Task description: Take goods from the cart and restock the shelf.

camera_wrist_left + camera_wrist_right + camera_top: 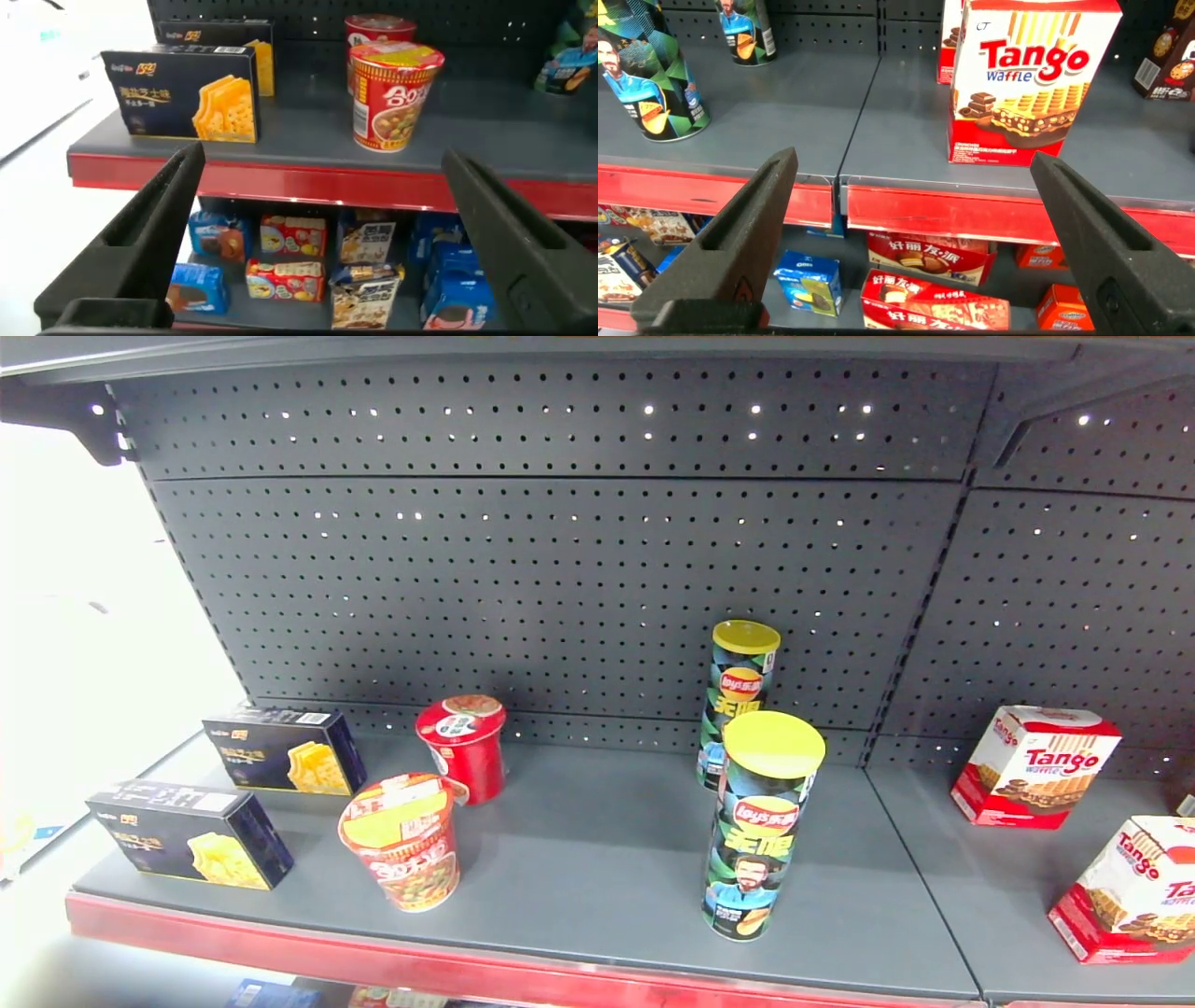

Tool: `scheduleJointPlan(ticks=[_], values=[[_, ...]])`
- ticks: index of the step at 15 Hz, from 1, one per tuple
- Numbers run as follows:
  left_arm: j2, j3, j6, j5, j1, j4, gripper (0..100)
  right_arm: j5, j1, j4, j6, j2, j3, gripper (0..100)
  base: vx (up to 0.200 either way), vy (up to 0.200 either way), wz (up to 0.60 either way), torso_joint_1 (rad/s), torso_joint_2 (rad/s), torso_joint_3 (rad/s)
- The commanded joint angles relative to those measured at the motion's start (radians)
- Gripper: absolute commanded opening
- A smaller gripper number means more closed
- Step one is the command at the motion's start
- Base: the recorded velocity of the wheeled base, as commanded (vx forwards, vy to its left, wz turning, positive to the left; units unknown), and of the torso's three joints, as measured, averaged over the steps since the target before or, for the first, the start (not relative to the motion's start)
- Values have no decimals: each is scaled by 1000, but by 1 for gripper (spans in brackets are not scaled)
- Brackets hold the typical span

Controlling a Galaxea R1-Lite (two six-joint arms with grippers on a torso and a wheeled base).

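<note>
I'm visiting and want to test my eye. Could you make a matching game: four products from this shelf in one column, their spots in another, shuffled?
1. front dark blue cardboard box
2. front red paper noodle cup
3. front tall tube with yellow lid
4. rear red-and-white wafer carton

a. right bay, beyond the seam
b. left end of the grey shelf
c. right of the dark boxes
d. middle, before its twin

Pairs: 1-b, 2-c, 3-d, 4-a.
</note>
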Motion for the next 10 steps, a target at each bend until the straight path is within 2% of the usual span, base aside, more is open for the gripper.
scheduleJointPlan(ticks=[1,2,5,8,10], values=[[-2,0,-22,2,0,-2,100,0,1,0,0,1,0,100,0,0,0,0,0,0],[-2,0,-53,2,0,-5,100,0,1,0,0,1,0,100,0,0,0,0,0,0],[-2,0,-43,-15,0,-7,100,0,0,0,0,1,0,100,0,0,0,0,0,0],[-2,0,-45,-17,0,-7,100,0,1,0,0,1,0,100,-200,0,0,2,4,2],[-2,0,-51,-17,0,-7,100,2,0,0,0,1,0,100,0,0,0,0,0,0]])
